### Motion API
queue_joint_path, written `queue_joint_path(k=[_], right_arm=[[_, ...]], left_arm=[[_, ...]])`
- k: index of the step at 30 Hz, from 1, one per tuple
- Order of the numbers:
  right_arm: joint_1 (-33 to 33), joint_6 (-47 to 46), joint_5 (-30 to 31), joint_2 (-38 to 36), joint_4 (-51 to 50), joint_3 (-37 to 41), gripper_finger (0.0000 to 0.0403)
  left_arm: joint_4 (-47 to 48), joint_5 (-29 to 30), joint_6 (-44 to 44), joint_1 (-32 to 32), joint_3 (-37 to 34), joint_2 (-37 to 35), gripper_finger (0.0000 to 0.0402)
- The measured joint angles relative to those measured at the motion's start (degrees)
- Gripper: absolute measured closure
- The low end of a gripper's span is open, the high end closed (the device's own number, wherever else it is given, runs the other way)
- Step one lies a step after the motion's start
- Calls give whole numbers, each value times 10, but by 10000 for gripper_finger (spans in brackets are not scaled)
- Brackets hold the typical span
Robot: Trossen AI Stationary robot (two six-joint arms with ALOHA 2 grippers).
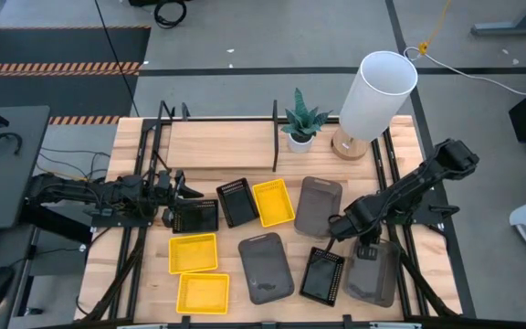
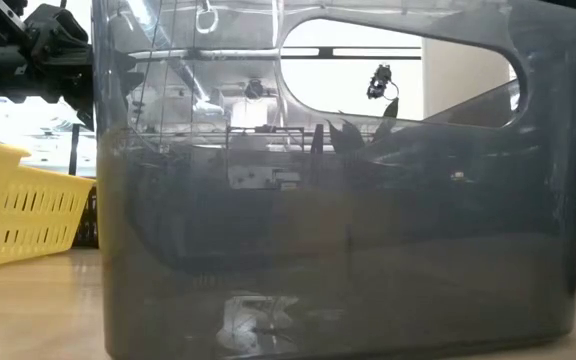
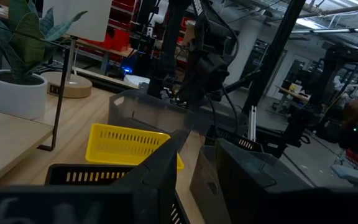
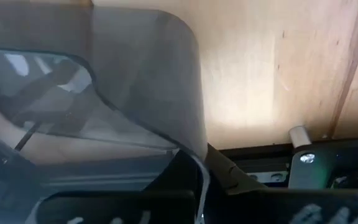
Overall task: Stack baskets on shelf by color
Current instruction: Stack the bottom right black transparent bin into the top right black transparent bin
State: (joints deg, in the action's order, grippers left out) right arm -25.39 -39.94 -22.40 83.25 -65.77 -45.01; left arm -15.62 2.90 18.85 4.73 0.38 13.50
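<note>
Right wrist view: right gripper (image 4: 194,177) fingers pinch the rim of a smooth grey basket (image 4: 104,81) at the table's near right; a thin-wall hold could slip or tilt on lifting. Left gripper (image 1: 183,206) hovers empty by a black mesh basket (image 1: 196,215) beside a second (image 1: 237,202), which may drag along. Farthest, the shelf (image 1: 222,144) holds no baskets; the plant (image 1: 301,122) and lamp (image 1: 373,96) stand to its right.

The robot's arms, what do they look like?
Both arms are black and chunky, made of jointed blocks. The left arm has thin dark cables running along it. The right arm is thicker at the shoulder. Each ends in a pincer with two flat dark fingers.
</note>
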Motion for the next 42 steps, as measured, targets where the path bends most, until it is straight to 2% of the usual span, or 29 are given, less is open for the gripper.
queue_joint_path(k=[13,15,18,22,26,32,42], right_arm=[[5,11,-28,-95,-43,-2,402],[11,11,-20,-113,-56,-16,402],[23,11,26,-125,-90,-57,402],[33,23,100,-118,-156,-137,402],[55,52,147,-104,-202,-215,402],[111,118,166,-82,-243,-300,402],[252,292,197,-7,-242,-375,403]], left_arm=[[0,0,0,0,0,0,285],[0,0,0,0,0,0,285],[0,0,0,0,0,0,285],[0,0,0,0,0,0,285],[0,0,0,0,0,0,285],[0,0,0,0,0,0,285],[0,0,0,0,0,0,285]])
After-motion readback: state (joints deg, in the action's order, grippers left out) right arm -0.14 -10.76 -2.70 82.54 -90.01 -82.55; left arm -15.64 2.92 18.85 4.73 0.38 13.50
